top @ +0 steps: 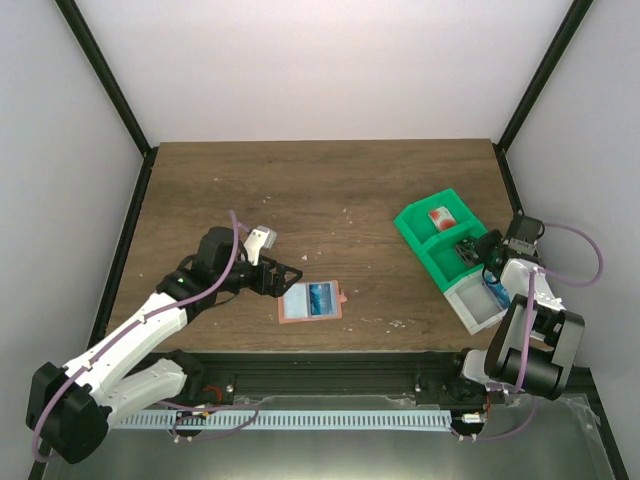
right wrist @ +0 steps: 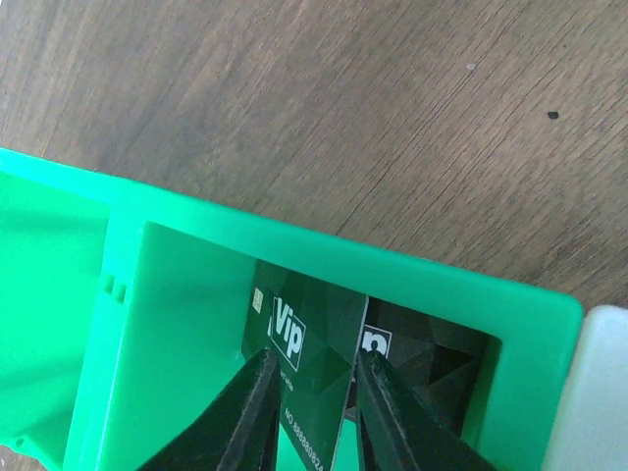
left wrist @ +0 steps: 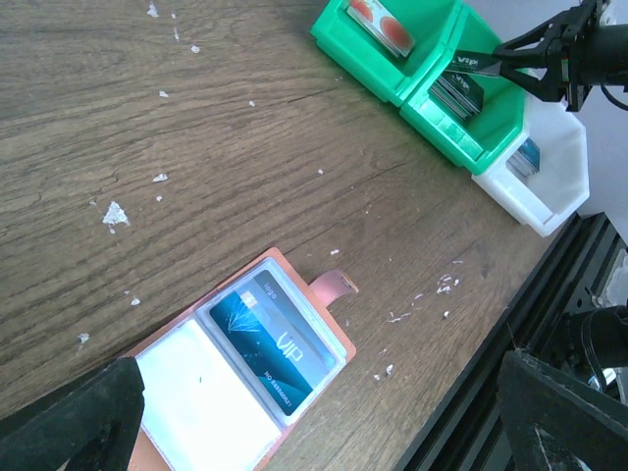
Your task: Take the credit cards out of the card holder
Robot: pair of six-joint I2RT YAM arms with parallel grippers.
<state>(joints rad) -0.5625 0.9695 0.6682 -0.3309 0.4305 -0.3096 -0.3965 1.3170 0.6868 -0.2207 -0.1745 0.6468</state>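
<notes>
Card holder (left wrist: 211, 397) open, 1 blue card (left wrist: 270, 343) seemingly inside.

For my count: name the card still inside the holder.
The blue VIP card, lying in the open card holder; the red-and-white card and dark cards sit in the green tray.

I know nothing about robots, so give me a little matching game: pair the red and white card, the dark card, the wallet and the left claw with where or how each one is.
Things:
1. red and white card
2. dark card
3. wallet
4. left claw

Places or states:
A. lying open on the table
B. wide open, next to the wallet
C. in the far green bin
D. in the middle green bin, between the right claw fingers

Pairs: 1-C, 2-D, 3-A, 4-B
</notes>
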